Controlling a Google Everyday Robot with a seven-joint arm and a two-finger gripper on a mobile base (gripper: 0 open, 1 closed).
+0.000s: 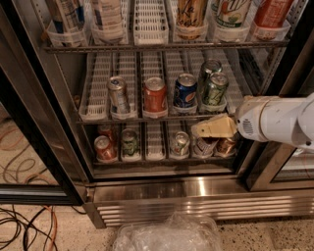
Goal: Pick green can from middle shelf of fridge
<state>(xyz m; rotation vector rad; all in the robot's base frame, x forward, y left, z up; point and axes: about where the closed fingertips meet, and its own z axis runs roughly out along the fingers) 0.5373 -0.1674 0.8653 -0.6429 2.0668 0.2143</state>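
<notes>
The green can (215, 90) has pale and dark mottling and a silver lid. It stands upright at the front of the fifth lane of the middle shelf (98, 83) in the fridge (196, 195). A darker green can (209, 68) stands right behind it and a blue Pepsi can (185, 91) is one lane to its left. My gripper (212, 128), beige on a white arm, reaches in from the right. It sits just below the green can at the shelf's front edge, apart from the can and holding nothing.
A red can (155, 94) and a silver can (118, 94) stand further left on the middle shelf. The bottom shelf holds several cans (130, 142). Cans stand on the top rack (226, 12). Clear plastic (169, 233) and cables (24, 223) lie on the floor.
</notes>
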